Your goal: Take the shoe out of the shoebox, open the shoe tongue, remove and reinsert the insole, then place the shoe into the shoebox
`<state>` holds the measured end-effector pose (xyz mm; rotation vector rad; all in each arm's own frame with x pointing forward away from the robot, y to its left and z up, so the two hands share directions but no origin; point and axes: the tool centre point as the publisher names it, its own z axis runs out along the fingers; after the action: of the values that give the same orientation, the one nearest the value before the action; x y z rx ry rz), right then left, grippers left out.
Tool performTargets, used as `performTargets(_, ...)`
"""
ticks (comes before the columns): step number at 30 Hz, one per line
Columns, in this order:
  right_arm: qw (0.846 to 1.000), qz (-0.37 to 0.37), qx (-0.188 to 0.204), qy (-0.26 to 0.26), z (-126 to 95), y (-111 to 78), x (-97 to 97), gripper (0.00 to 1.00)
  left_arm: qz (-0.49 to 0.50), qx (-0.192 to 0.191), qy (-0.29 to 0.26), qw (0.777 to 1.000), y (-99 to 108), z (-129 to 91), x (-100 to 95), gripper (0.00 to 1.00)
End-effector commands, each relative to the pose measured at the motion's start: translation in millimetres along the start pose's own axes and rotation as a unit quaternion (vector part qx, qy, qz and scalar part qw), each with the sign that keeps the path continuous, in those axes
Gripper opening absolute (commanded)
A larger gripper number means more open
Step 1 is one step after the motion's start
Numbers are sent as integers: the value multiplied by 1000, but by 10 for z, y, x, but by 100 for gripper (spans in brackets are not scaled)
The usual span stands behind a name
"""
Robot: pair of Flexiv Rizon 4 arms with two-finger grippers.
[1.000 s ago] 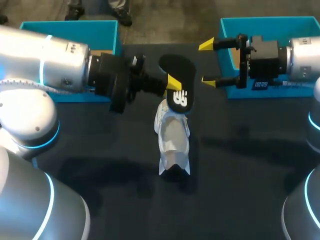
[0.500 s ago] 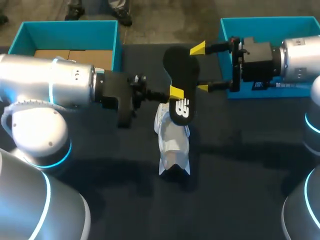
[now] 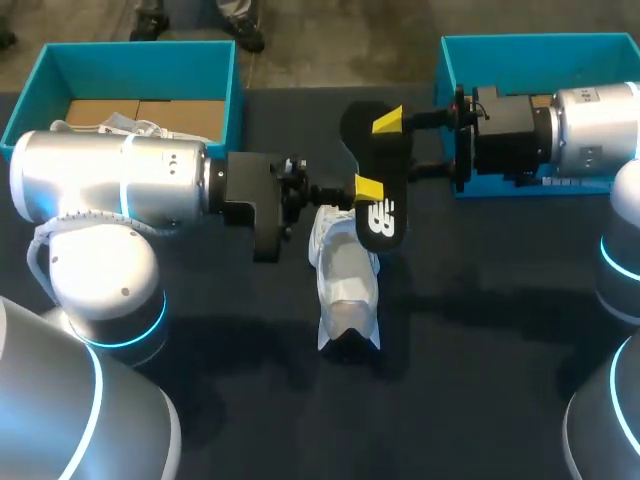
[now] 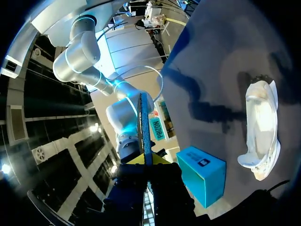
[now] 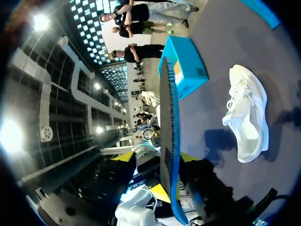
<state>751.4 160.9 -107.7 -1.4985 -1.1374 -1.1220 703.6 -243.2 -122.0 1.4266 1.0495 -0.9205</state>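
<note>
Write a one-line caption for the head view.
Left gripper holds the black insole lifted near the white shoe while the right gripper's open fingers straddle the insole's far end.

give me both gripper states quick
left gripper: closed on the insole
right gripper: open, jaws on either side of the insole, not clamped on it

White shoe [image 3: 345,285], black insole [image 3: 384,216], teal shoebox [image 3: 140,48]

You've got one white shoe [image 3: 345,290] on the table, one black insole [image 3: 380,215], two teal boxes, the left box [image 3: 140,55] and the right box [image 3: 540,42], and two grippers, the left gripper [image 3: 371,189] and the right gripper [image 3: 394,146].
</note>
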Motion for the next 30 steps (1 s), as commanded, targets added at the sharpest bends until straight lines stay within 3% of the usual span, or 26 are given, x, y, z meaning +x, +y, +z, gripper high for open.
performTargets(1, 1000, 0, -3, 0, 25, 2, -13, 23, 2, -3, -1, 1000, -7, -15, 2, 0)
performTargets(3, 1000, 0, -5, -1, 36, 13, -7, 5, 1, -5, 0, 1000, -9, -29, 2, 0)
performTargets(4, 1000, -1, -5, -1, 42, 20, -8, 0, 0, -6, 0, 1000, -12, -35, 3, 0)
performTargets(13, 1000, -3, -2, -3, 99, 44, -48, 0, -6, -8, 5, 1000, -23, -61, 5, 0)
performTargets(14, 1000, -2, -3, -3, 99, 53, -62, 0, -9, -10, 9, 1000, -25, -65, 0, 15)
performTargets(15, 1000, -1, -4, -3, 96, 63, -74, 0, -17, -11, 14, 1000, -25, -68, -4, 100)
performTargets(24, 1000, 15, -4, -16, 74, 183, -264, 0, -49, 10, 65, 997, -49, -323, -100, 100)
performTargets(30, 999, 25, -2, -22, 73, 212, -381, 0, -69, 40, 129, 988, -57, -519, -146, 100)
